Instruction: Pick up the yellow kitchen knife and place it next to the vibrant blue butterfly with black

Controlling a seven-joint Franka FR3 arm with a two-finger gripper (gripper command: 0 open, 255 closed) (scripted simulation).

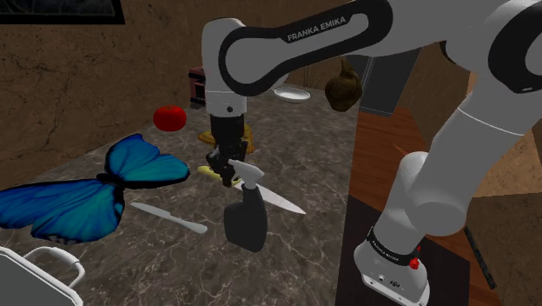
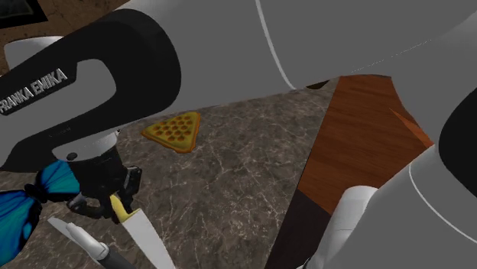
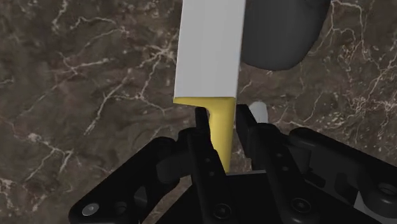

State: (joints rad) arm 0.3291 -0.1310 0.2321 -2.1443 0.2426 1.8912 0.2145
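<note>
The knife has a yellow handle (image 3: 222, 127) and a broad white blade (image 3: 210, 48). My gripper (image 3: 222, 121) is shut on the handle, one black finger (image 3: 202, 130) pressing each side. In the shoulder view the gripper (image 1: 222, 167) points down over the dark marble top, and the blade (image 1: 280, 202) runs out toward the stand. The second exterior view has the gripper (image 2: 115, 200) with the yellow handle (image 2: 118, 206) in it. The big blue butterfly with black edges (image 1: 87, 196) lies to the gripper's left in the shoulder view; one wing (image 2: 30, 200) shows beside the hand.
A dark spray bottle (image 1: 246, 216) stands right beside the blade. A white table knife (image 1: 169, 217) lies between the butterfly and the bottle. Behind are a red fruit (image 1: 170, 116), a waffle-like wedge (image 2: 174, 130), a white dish (image 1: 292, 93) and a brown object (image 1: 344, 87). A white rack (image 1: 35, 274) sits at the lower left.
</note>
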